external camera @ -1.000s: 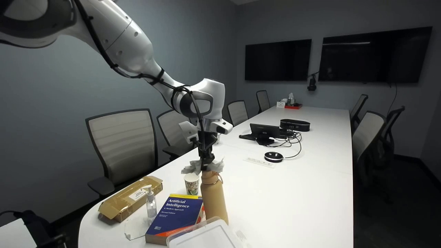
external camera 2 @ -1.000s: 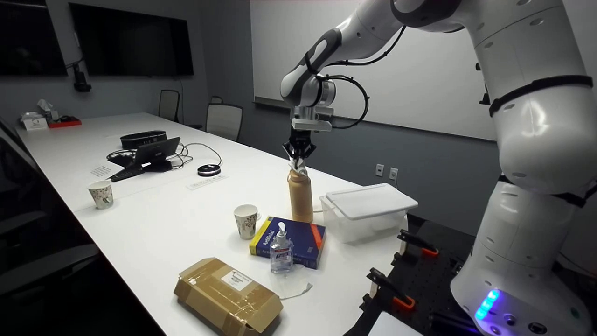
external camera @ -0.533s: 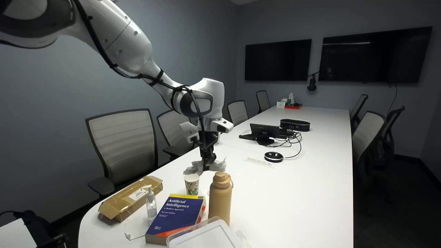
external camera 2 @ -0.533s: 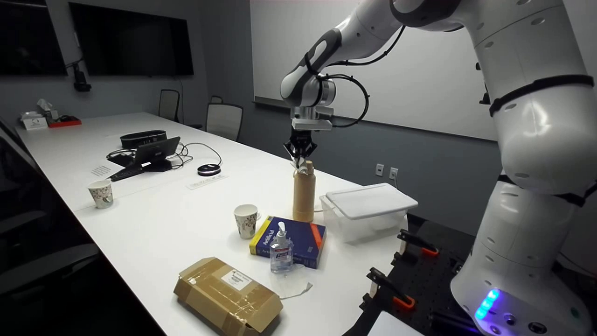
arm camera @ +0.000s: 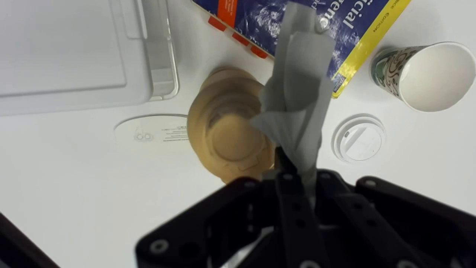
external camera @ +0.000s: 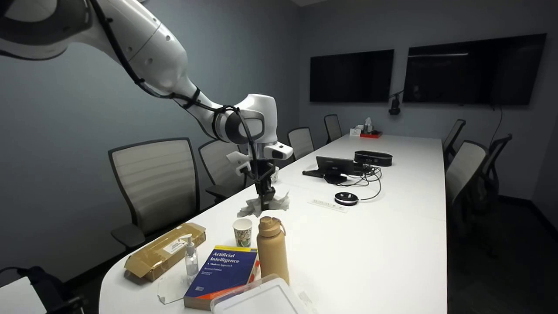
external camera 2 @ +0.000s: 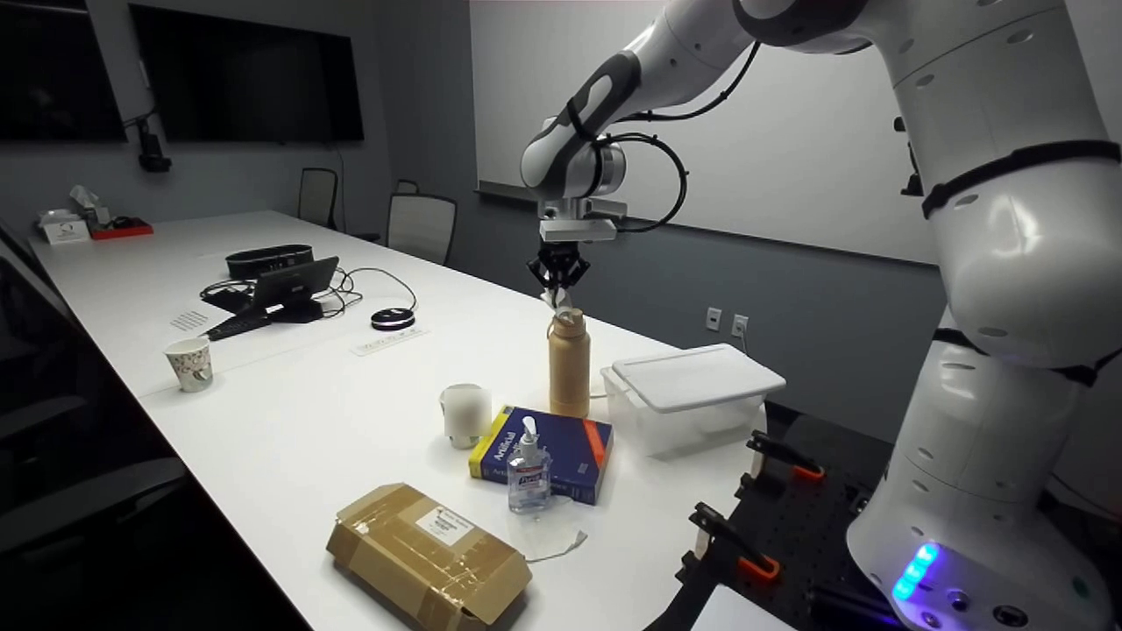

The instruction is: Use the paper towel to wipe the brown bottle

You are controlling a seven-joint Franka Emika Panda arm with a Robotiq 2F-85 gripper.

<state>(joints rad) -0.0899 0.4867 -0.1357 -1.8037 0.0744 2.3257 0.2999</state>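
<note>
Your black two-finger gripper has its fingers drawn narrow, holding a creased white paper towel between the tips. In an exterior view the towel's folds spread to both sides of the fingers, near the middle of the frame; in the wrist view you see it run from the tips towards the top, right of centre.

The tall tan-brown cylindrical bottle, with a narrower rounded cap, stands on the long white table. You have it below centre in an exterior view, its cap slightly left of its base; the wrist view shows it from above, left of the towel, which overlaps its edge there. You cannot tell from these angles whether towel and bottle touch.

Just beside the bottle lies a thick blue book with yellow and red bands; a translucent plastic box with a white lid stands near, right of centre in an exterior view. A white paper cup with a printed pattern stands left of the bottle in both exterior views, and a round white plastic lid lies in the wrist view's right half. In an exterior view you have a clear pump bottle just beside the book and a taped brown cardboard box at the bottom, left of centre.
</note>
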